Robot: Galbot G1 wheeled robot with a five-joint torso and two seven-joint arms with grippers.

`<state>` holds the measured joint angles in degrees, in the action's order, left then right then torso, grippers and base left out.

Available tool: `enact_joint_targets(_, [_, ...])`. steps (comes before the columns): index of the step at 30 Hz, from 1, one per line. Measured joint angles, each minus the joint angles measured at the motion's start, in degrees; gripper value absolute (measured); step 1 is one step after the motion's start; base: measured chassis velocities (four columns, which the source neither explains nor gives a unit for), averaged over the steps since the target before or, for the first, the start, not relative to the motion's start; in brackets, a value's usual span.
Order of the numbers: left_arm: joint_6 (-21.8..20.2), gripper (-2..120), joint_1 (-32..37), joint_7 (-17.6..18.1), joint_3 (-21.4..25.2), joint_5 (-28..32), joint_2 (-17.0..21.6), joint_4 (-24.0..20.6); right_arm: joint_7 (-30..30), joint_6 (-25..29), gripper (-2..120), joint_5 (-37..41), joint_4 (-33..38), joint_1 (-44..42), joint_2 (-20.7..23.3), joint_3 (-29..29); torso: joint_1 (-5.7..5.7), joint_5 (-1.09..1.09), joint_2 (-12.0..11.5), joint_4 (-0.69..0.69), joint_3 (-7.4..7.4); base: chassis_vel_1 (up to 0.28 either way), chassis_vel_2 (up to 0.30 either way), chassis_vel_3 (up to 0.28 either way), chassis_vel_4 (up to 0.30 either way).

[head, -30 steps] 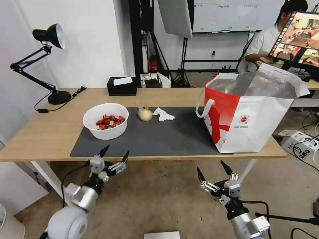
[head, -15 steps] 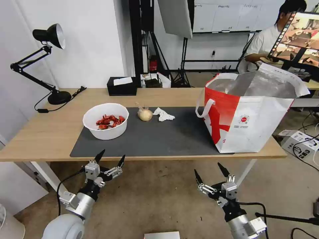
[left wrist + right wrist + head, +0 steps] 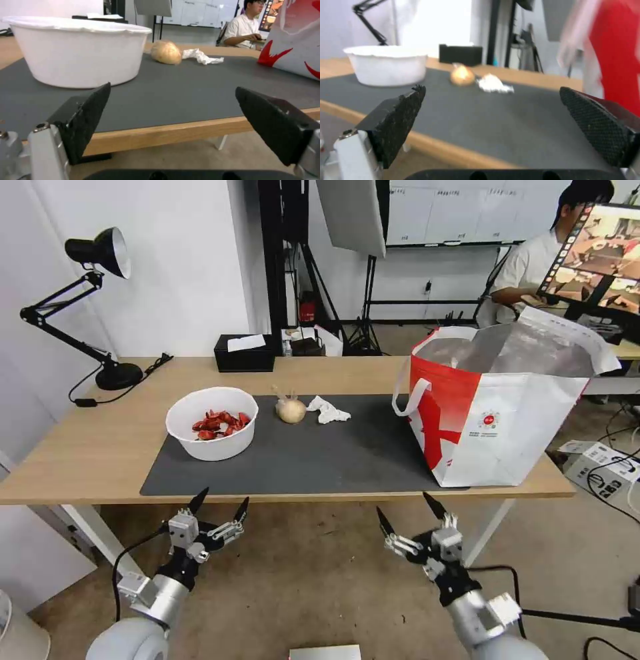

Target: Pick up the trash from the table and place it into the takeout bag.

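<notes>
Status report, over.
Left pincer and right pincer open, below table edge. Bowl, lump, tissue on mat. Bag open. Nothing blocking.

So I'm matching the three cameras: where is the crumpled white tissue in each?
Head view: crumpled white tissue on the mat's far edge, right of the beige lump.
Left wrist view: tissue beyond the open left gripper, beside the lump.
Right wrist view: tissue, blurred, beside the lump.
Shared landmark: white bowl.

Before me a long light-wood table [image 3: 107,447], dark grey mat [image 3: 320,460] on it, my desk lamp [image 3: 100,300] at far left, black tissue box [image 3: 245,353] behind, takeout bag [image 3: 507,413] at right.
</notes>
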<state>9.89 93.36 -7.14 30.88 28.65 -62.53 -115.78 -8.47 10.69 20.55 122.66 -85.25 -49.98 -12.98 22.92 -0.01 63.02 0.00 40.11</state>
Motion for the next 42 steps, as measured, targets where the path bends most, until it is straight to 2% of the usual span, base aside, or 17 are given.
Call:
enact_joint_targets(2, [0.02, 100, 0.26, 0.00, 0.29, 0.03, -0.08, -0.01, -0.90, -1.94, 100, 2.02, -0.81, 6.51, 3.30, 3.18, 0.00, -0.01, 0.00, 0.00, 0.00, 0.000, 0.000, 0.000, 0.000])
enact_joint_targets(3, [0.02, 100, 0.26, 0.00, 0.29, 0.03, -0.08, -0.01, -0.90, -1.94, 100, 2.02, -0.81, 6.51, 3.30, 3.18, 0.00, -0.01, 0.00, 0.00, 0.00, 0.000, 0.000, 0.000, 0.000])
enact_joint_targets(5, [0.03, 100, 0.34, 0.00, 0.47, 0.06, -0.17, -0.01, -1.84, -3.97, 100, 4.49, -3.09, 14.10, 5.31, 7.72, 0.00, 0.00, 0.00, 0.00, 0.00, 0.000, 0.000, 0.000, 0.000])
enact_joint_targets(6, [0.03, 100, 0.34, 0.00, 0.47, 0.06, -0.17, -0.01, -1.84, -3.97, 100, 4.49, -3.09, 14.10, 5.31, 7.72, 0.00, 0.00, 0.00, 0.00, 0.00, 0.000, 0.000, 0.000, 0.000])
enact_joint_targets(9, [0.03, 100, 0.25, 0.07, 0.70, 0.26, -0.21, 0.01, -5.44, -7.58, 100, 9.62, -8.68, 28.92, 4.87, 17.25, 0.01, 0.00, -0.01, 0.01, 0.01, 0.000, 0.000, 0.000, 0.000])
enact_joint_targets(10, [0.03, 100, 0.25, 0.07, 0.70, 0.26, -0.21, 0.01, -5.44, -7.58, 100, 9.62, -8.68, 28.92, 4.87, 17.25, 0.01, 0.00, -0.01, 0.01, 0.01, 0.000, 0.000, 0.000, 0.000])
enact_joint_targets(13, [0.01, 100, 0.25, 0.09, 0.86, 0.47, 0.03, 0.08, -10.77, -11.08, 100, 15.37, -12.91, 37.98, 2.88, 24.49, 0.01, 0.00, -0.01, 0.01, 0.01, 0.000, 0.000, 0.000, 0.000])
enact_joint_targets(14, [0.01, 100, 0.25, 0.09, 0.86, 0.47, 0.03, 0.08, -10.77, -11.08, 100, 15.37, -12.91, 37.98, 2.88, 24.49, 0.01, 0.00, -0.01, 0.01, 0.01, 0.000, 0.000, 0.000, 0.000])
enact_joint_targets(17, [-0.04, 100, 0.22, 0.13, 0.89, 0.55, -0.04, 0.34, -15.89, -14.54, 100, 20.36, -17.75, 46.02, 0.14, 29.94, 0.00, -0.01, -0.01, -0.02, 0.00, 0.000, 0.000, 0.000, 0.000])
enact_joint_targets(18, [-0.04, 100, 0.22, 0.13, 0.89, 0.55, -0.04, 0.34, -15.89, -14.54, 100, 20.36, -17.75, 46.02, 0.14, 29.94, 0.00, -0.01, -0.01, -0.02, 0.00, 0.000, 0.000, 0.000, 0.000])
enact_joint_targets(21, [-0.05, 100, -0.16, 0.15, 0.75, 0.37, -0.12, 1.13, -19.31, -16.62, 100, 24.72, -24.59, 53.77, -4.26, 34.08, 0.01, 0.00, -0.01, 0.01, 0.01, 0.000, 0.000, 0.000, 0.000])
enact_joint_targets(26, [-0.06, 100, -0.41, 0.19, 0.80, 0.44, 0.04, 1.68, -20.95, -18.26, 100, 27.78, -31.58, 60.18, -8.81, 37.41, 0.01, -0.01, -0.01, 0.00, 0.00, 0.000, 0.000, 0.000, 0.000])
enact_joint_targets(29, [-0.05, 100, -0.47, 0.17, 0.86, 0.54, -0.01, 2.25, -22.20, -20.82, 100, 29.77, -39.20, 65.79, -14.46, 40.29, 0.01, 0.00, -0.01, 0.00, 0.01, 0.000, 0.000, 0.000, 0.000])
enact_joint_targets(30, [-0.05, 100, -0.47, 0.17, 0.86, 0.54, -0.01, 2.25, -22.20, -20.82, 100, 29.77, -39.20, 65.79, -14.46, 40.29, 0.01, 0.00, -0.01, 0.00, 0.01, 0.000, 0.000, 0.000, 0.000])
enact_joint_targets(34, [-0.02, 100, -0.57, 0.14, 0.75, 0.45, -0.22, 2.58, -24.25, -22.99, 100, 30.81, -46.50, 69.67, -19.18, 41.49, 0.01, 0.01, -0.01, 0.01, 0.00, 0.000, 0.000, 0.000, 0.000])
enact_joint_targets(37, [0.12, 100, -0.92, 0.18, 0.68, 0.30, -0.22, 3.35, -26.92, -24.45, 100, 33.09, -54.39, 73.38, -23.59, 43.01, 0.01, -0.01, -0.01, 0.00, 0.00, 0.000, 0.000, 0.000, 0.000])
enact_joint_targets(42, [0.28, 100, -1.03, 0.20, 0.85, 0.47, -0.02, 3.63, -26.67, -25.18, 100, 33.69, -60.51, 75.54, -27.16, 42.80, 0.01, -0.01, -0.01, 0.00, 0.00, 0.000, 0.000, 0.000, 0.000])
